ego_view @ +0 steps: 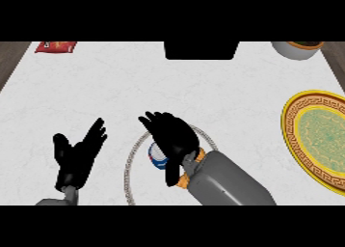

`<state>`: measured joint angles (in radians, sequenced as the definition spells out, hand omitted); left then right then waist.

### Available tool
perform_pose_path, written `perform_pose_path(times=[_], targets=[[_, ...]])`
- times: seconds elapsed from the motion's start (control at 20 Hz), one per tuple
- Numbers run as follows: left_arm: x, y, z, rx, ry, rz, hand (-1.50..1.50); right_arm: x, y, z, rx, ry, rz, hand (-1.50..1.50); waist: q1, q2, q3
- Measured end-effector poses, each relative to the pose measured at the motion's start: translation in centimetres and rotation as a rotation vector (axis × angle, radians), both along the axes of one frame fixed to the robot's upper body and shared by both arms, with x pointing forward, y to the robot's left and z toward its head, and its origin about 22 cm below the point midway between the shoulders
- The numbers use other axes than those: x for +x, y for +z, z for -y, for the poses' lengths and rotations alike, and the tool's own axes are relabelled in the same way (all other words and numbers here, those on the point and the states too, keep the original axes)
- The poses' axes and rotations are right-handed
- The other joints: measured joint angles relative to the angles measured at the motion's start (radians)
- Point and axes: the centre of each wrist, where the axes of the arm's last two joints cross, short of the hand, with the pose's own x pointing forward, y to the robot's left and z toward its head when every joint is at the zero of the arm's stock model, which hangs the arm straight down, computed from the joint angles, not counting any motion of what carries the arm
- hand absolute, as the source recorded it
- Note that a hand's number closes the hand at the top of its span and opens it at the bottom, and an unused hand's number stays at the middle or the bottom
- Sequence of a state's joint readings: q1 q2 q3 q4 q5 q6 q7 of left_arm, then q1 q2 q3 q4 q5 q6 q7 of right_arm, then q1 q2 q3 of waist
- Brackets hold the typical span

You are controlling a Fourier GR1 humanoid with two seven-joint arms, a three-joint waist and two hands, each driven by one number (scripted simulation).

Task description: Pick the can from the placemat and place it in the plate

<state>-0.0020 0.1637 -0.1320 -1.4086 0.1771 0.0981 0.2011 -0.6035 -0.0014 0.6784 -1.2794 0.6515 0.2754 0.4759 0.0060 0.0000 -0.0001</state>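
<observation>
My right robot hand (172, 135) hovers released, fingers straight, over the can (157, 157) on the placemat (130, 164); left robot hand (79, 154) rests open; plate (293, 132) sits right.

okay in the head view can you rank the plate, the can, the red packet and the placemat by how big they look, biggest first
1. Plate, partly cut off at the right edge.
2. Placemat, mostly hidden by the right hand, so its place against the plate is unsure.
3. Red packet.
4. Can, only partly showing, so unsure against the packet.
</observation>
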Motion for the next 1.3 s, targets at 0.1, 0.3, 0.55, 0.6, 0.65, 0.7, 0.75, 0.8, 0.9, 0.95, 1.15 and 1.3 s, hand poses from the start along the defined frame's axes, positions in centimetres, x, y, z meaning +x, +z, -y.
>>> perform_pose_path(times=[0.1, 0.3, 0.55, 0.6, 0.65, 0.7, 0.75, 0.8, 0.9, 0.95, 1.15, 1.3], targets=[[-0.3, -0.3, 0.3, 0.000, 0.006, -0.002, 0.00, 0.4, -0.5, 0.2, -0.012, -0.002, -0.002, -1.50, 0.000, 0.000, 0.000], [-0.5, 0.0, 0.4, -0.001, -0.005, -0.003, 0.00, 0.5, -1.6, -0.2, -0.032, 0.004, -0.019, -1.50, 0.003, 0.000, 0.000], [-0.7, -0.1, 0.9, 0.006, -0.011, -0.004, 0.00, 1.0, -2.8, -0.5, -0.083, 0.029, -0.035, 1.50, 0.006, 0.001, 0.000], [-0.5, -0.3, 0.7, 0.005, -0.010, -0.006, 0.00, 0.9, -3.2, -0.6, -0.098, 0.049, -0.036, 1.50, 0.006, 0.001, 0.000], [-0.3, -0.5, 0.5, 0.003, -0.005, -0.007, 0.00, 0.9, -3.2, -0.7, -0.111, 0.070, -0.029, 1.50, 0.004, 0.001, 0.000], [0.0, -0.5, 0.6, 0.004, -0.007, -0.006, 0.00, 0.7, -3.5, -0.9, -0.123, 0.086, -0.023, 1.50, 0.004, 0.001, 0.000], [-0.2, -0.6, 0.5, 0.003, -0.003, -0.009, 0.00, 1.0, -3.7, -0.9, -0.129, 0.101, -0.013, 1.50, 0.005, 0.001, 0.000], [-0.2, -0.7, 0.7, 0.006, -0.004, -0.009, 0.00, 0.9, -4.0, -0.9, -0.129, 0.107, 0.000, 1.50, 0.005, -0.001, 0.000], [-0.5, -0.8, 0.9, 0.002, -0.010, -0.011, 0.00, 0.8, -4.3, -1.0, -0.127, 0.116, 0.024, 1.50, 0.006, -0.002, 0.001], [-0.3, -0.8, 0.6, 0.005, -0.007, -0.009, 0.00, 0.8, -4.4, -1.0, -0.124, 0.122, 0.034, 1.50, 0.005, -0.003, 0.001], [-0.2, 0.1, 0.7, 0.003, -0.005, -0.003, 0.00, 1.2, -4.1, -0.7, -0.115, 0.128, 0.078, 1.50, 0.002, -0.002, 0.001], [-0.8, 0.0, 0.2, 0.004, 0.007, -0.006, 0.00, -0.4, -4.2, 0.1, -0.065, 0.101, 0.132, 1.50, -0.009, -0.005, 0.001]])
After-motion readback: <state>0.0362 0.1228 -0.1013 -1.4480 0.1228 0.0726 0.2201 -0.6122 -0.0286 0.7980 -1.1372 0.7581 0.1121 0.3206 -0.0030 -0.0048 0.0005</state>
